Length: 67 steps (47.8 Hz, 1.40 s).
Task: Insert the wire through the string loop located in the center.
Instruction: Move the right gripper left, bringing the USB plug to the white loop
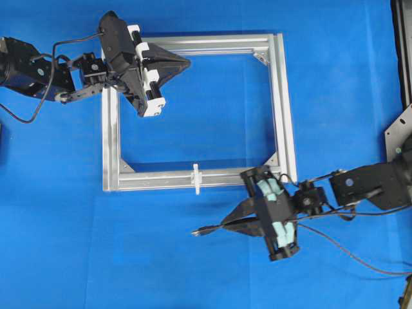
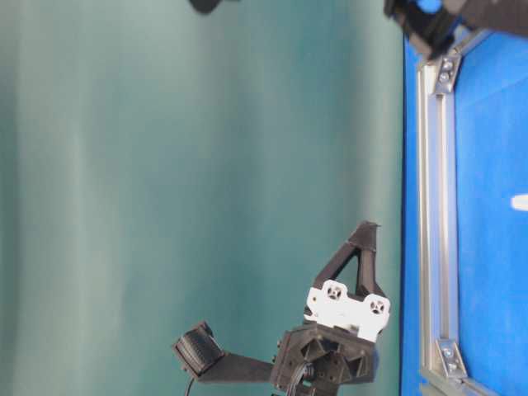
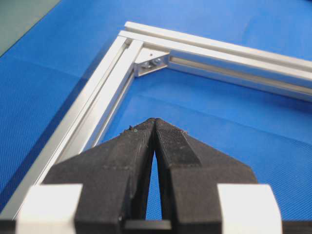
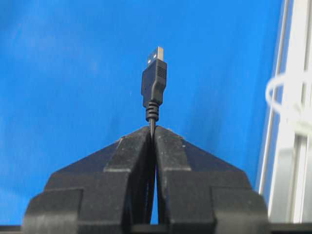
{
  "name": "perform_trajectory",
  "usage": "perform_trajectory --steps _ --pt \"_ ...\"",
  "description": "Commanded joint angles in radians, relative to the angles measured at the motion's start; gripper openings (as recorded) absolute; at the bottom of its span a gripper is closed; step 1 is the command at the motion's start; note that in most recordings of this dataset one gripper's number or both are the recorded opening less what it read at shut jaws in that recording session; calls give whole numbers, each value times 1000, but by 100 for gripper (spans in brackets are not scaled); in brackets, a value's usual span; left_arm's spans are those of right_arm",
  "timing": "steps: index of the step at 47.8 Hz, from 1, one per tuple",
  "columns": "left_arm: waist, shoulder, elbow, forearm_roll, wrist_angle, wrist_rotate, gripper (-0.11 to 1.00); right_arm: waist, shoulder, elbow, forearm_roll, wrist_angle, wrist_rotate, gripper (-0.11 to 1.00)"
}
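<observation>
The right gripper has its black jaws pressed together on the thin black wire, just behind its plug, so the dark plug with its small metal tip juts out past the jaw tips. In the overhead view that plug points left, over the blue desk, just outside the near rail of the square silver aluminium frame. The small white upright string loop stands on that rail (near its middle), near the plug but apart from it. The left gripper has its jaws together on nothing, over the frame's far left corner.
</observation>
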Motion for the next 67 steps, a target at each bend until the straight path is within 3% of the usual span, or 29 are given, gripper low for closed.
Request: perform_trajectory --steps 1,18,43,67 --pt "2 -34 -15 3 -5 0 0 2 -37 15 3 -9 2 -2" --pt "2 -34 -15 3 -6 0 0 -3 -57 48 3 -35 2 -2" --pt "-8 -35 -14 3 -5 -5 0 -133 -81 86 3 -72 -5 -2" --pt "-8 -34 -12 3 -6 -5 0 -167 -94 103 2 -98 -6 -2"
